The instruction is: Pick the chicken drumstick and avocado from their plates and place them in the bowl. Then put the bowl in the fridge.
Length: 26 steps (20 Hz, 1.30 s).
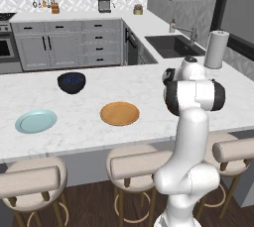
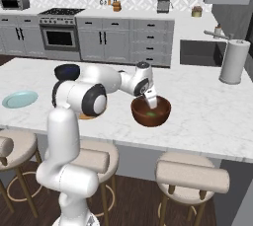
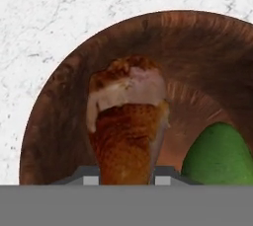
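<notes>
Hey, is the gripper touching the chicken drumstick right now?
Touching. In the hand view the gripper has its fingertips pressed against both sides of the chicken drumstick, holding it over the wooden bowl.

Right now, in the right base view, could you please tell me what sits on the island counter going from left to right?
Pale blue plate → dark navy bowl → wooden bowl, with the pincer reaching down into it → paper towel roll.

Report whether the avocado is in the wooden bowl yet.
In. The avocado lies inside the wooden bowl, beside the drumstick the gripper holds.
</notes>
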Available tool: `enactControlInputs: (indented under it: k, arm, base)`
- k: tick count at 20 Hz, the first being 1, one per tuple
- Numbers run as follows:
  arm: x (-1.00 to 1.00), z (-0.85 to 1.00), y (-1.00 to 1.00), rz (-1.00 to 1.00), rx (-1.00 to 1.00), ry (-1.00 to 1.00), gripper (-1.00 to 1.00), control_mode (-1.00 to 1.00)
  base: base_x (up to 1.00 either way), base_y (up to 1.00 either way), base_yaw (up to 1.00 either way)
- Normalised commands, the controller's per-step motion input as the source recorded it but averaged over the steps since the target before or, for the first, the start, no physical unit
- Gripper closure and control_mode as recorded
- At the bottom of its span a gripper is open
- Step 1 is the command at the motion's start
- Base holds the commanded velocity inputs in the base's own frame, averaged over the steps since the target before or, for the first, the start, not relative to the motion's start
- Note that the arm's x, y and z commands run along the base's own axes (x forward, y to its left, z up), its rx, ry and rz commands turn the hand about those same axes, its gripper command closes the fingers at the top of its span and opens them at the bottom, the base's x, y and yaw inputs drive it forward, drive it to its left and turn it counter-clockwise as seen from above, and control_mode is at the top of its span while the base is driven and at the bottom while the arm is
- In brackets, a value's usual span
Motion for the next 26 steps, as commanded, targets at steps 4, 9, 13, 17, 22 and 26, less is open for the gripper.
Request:
enactControlInputs:
  k: [4,9,13,17,22,26]
  arm:
    - [0.26,-0.12,-0.14,0.00,-0.01,-0.02,-1.00,-1.00]
    - [0.13,0.03,-0.15,0.00,0.01,0.00,-1.00,-1.00]
    - [0.13,0.32,-0.16,0.00,0.06,0.03,-1.00,-1.00]
    - [-0.64,0.98,-0.41,-0.02,0.21,0.27,-1.00,-1.00]
    - [-1.00,0.48,-0.60,0.01,0.14,0.24,-1.00,-1.00]
    - [-0.62,-0.74,-0.09,0.08,-0.03,0.12,-1.00,-1.00]
  base:
    - [0.00,0.00,0.00]
    - [0.00,0.00,0.00]
    - [0.00,0.00,0.00]
    - [0.00,0.00,0.00]
    - [0.00,0.00,0.00]
    - [0.00,0.00,0.00]
